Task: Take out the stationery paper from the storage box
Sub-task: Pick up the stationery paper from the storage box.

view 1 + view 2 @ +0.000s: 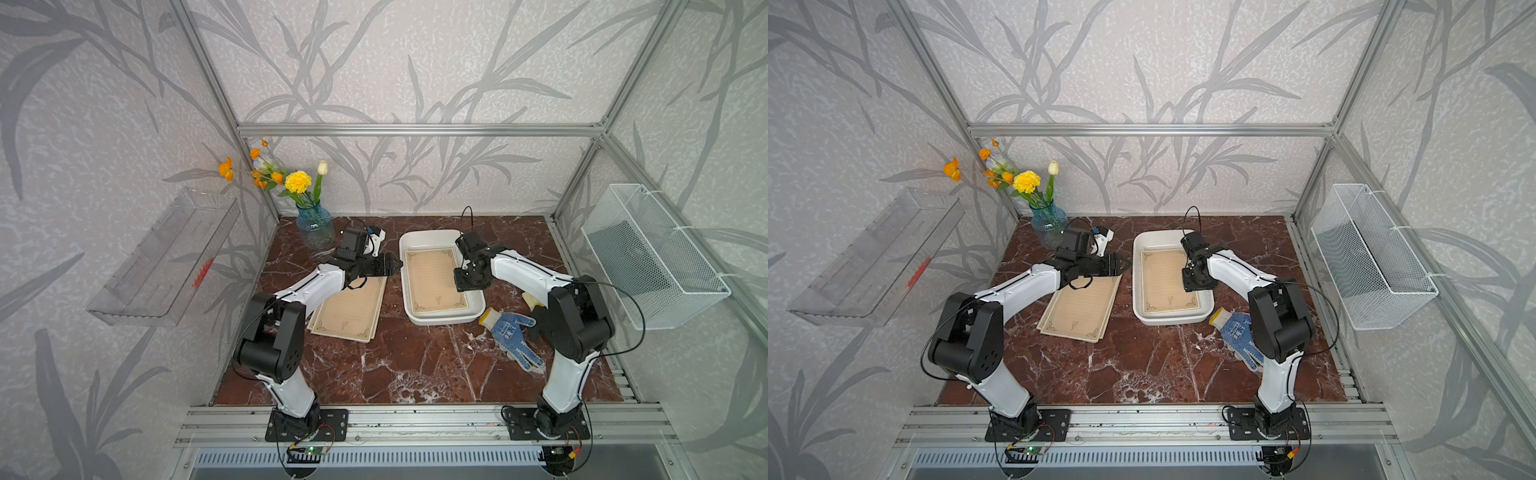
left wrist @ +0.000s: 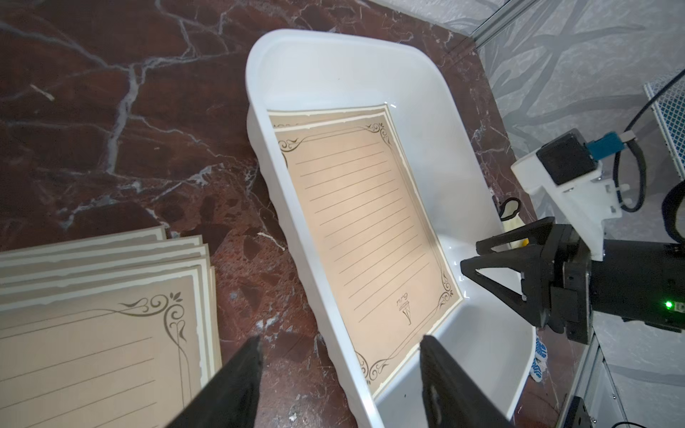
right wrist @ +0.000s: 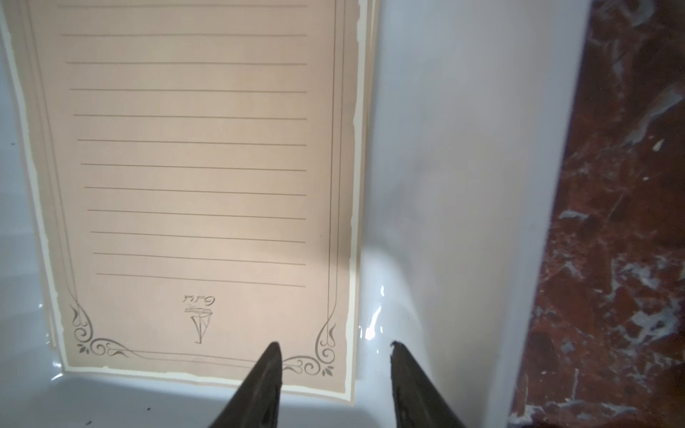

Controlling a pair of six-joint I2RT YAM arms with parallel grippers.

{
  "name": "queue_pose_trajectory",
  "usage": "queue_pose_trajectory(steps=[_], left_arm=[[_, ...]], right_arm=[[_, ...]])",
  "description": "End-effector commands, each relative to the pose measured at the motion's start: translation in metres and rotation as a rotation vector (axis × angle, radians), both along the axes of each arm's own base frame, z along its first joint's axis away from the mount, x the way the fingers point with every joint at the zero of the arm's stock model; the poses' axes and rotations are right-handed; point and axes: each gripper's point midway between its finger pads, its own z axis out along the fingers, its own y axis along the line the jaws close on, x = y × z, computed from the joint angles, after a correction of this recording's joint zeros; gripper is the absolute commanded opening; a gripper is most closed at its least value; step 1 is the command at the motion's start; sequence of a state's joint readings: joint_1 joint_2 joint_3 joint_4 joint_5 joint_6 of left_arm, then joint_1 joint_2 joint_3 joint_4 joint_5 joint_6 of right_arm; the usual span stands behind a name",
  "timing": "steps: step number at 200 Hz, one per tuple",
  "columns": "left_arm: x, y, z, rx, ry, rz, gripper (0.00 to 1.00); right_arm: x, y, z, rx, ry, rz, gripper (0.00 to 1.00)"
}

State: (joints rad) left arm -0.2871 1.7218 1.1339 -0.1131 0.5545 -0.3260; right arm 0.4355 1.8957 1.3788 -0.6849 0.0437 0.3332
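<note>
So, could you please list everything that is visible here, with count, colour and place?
boxed stationery paper: at least two sheets, tan, flat inside the storage box
stacked stationery paper: fanned pile, count unclear, tan, on the table left of the box
storage box: one, white, middle of the table
vase of flowers: one, blue glass, orange, yellow and white blooms, back left corner
glove: one, blue and white, yellow cuff, right of the box
wire basket: one, white, right wall
clear shelf: one, transparent, left wall
table: one, red-brown marble
left end effector: black, open, empty, between pile and box
right end effector: black, open, over a corner of the boxed sheet
</note>
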Motion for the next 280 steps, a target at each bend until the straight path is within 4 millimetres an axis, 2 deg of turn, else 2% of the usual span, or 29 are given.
queue_pose_trajectory(steps=[1, 63, 129, 182, 210, 280], left_arm=[[-0.003, -0.005, -0.005, -0.003, 0.052, -0.022, 0.67], [0.000, -0.012, -0.021, -0.004, 0.112, -0.038, 0.67], [0.000, -0.013, -0.020, 0.001, 0.111, -0.051, 0.66], [0.000, -0.013, -0.020, -0.002, 0.122, -0.047, 0.66], [0.001, -0.013, -0.019, -0.003, 0.121, -0.046, 0.67], [0.001, -0.014, -0.019, -0.009, 0.127, -0.040, 0.66]], right_arm=[[0.002, -0.002, -0.008, -0.009, 0.016, -0.029, 0.48], [0.008, 0.001, -0.029, -0.021, 0.055, -0.046, 0.49], [0.009, 0.005, -0.031, -0.003, 0.063, -0.055, 0.48], [0.011, 0.009, -0.021, 0.027, 0.047, -0.051, 0.44], [0.011, 0.011, -0.015, 0.039, 0.036, -0.044, 0.39], [0.015, 0.024, 0.014, 0.147, -0.044, -0.044, 0.29]])
